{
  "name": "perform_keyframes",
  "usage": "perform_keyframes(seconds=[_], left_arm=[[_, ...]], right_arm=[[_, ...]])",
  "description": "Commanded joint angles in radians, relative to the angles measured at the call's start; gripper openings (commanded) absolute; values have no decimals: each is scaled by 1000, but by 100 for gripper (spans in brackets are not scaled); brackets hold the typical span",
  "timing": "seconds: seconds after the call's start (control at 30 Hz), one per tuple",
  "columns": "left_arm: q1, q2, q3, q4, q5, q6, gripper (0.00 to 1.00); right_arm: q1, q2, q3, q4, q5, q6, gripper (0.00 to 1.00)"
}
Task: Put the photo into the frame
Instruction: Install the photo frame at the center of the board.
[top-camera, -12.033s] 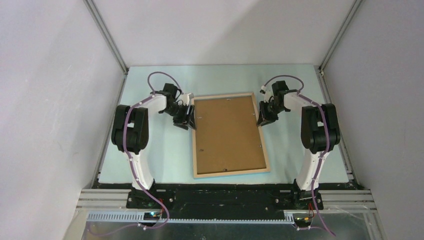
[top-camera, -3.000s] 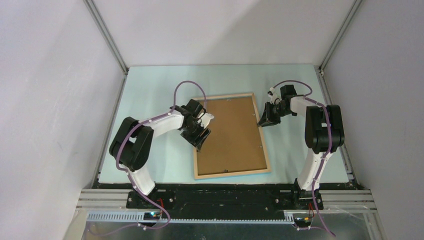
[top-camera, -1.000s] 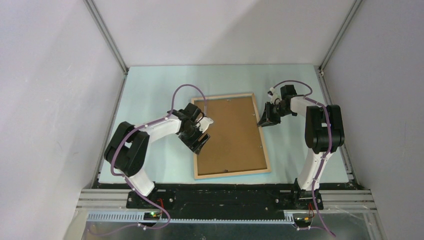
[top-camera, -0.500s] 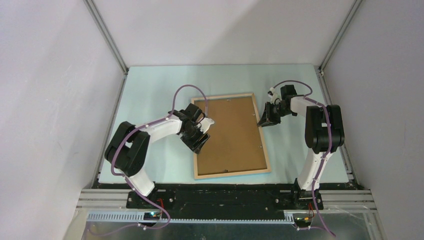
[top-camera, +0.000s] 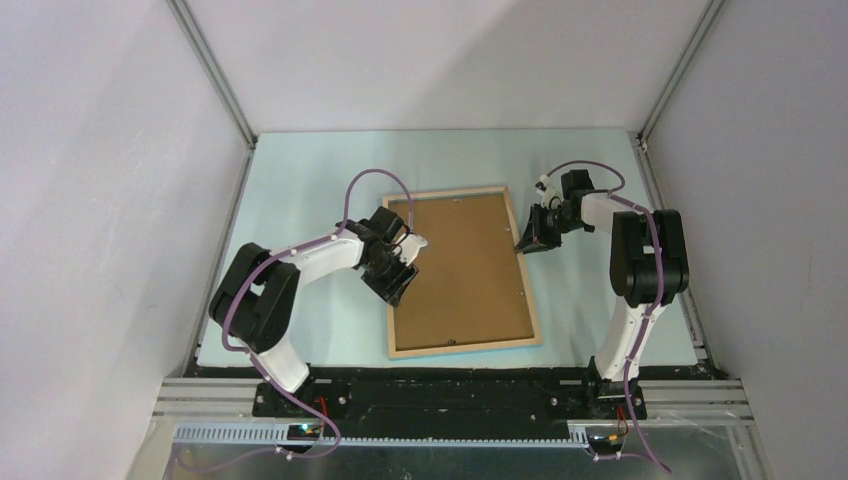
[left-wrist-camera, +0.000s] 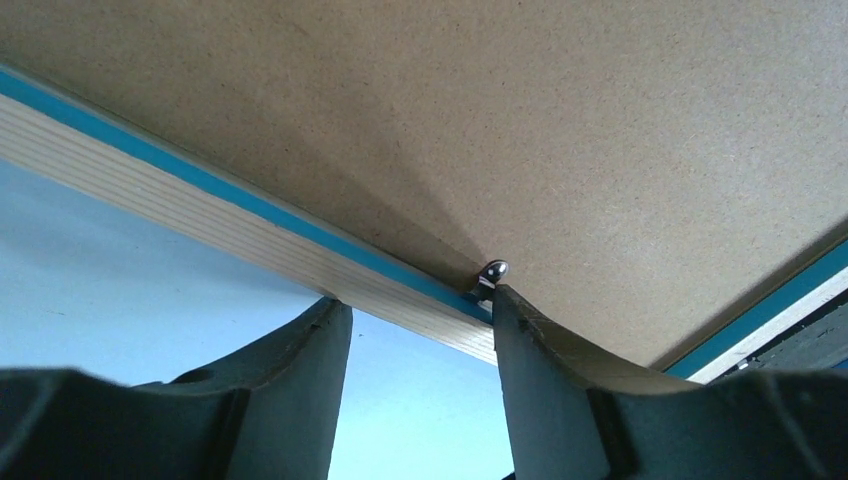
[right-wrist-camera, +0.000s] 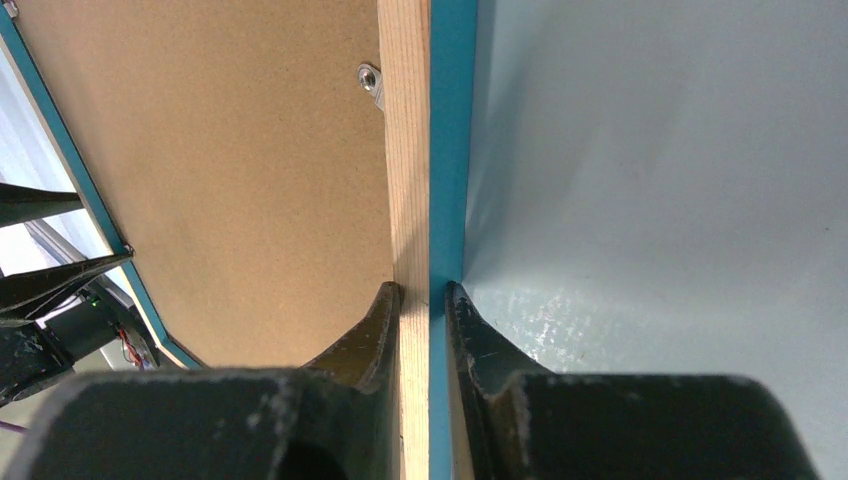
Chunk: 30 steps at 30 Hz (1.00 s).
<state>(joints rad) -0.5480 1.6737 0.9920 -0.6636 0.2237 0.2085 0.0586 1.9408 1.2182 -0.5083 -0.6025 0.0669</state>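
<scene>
Pinching frame (right-wrist-camera: 405, 150) by right rail: right gripper (right-wrist-camera: 422, 292); left gripper (left-wrist-camera: 415, 300), jaws parted, at left rail, perhaps touching metal tab (left-wrist-camera: 492, 270).

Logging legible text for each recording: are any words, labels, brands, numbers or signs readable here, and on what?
None can be read.
The frame, backing board, clip and table show no print in any view.
The small parts on the near rail are too small to show any marking.
</scene>
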Motion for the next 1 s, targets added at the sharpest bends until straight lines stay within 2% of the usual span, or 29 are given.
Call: perform_keyframes(seconds=[0.0, 0.27, 0.37, 0.57, 0.8, 0.97], left_arm=[[-5, -10, -2, 18, -13, 50, 62], [-5, -50, -11, 17, -42, 68, 85], [-4, -71, -13, 13, -53, 76, 91], [9, -120, 8, 13, -78, 83, 95], [73, -150, 52, 13, -102, 65, 98], [117, -150, 74, 13, -97, 51, 98]], right_arm=[[-3, -1, 15, 12, -4, -24, 1], [-3, -1, 15, 11, -6, -26, 2], [-1, -5, 15, 9, 2, -24, 11], [8, -17, 15, 7, 22, -24, 31], [22, -22, 15, 8, 36, -27, 41], [43, -24, 15, 5, 63, -32, 43]])
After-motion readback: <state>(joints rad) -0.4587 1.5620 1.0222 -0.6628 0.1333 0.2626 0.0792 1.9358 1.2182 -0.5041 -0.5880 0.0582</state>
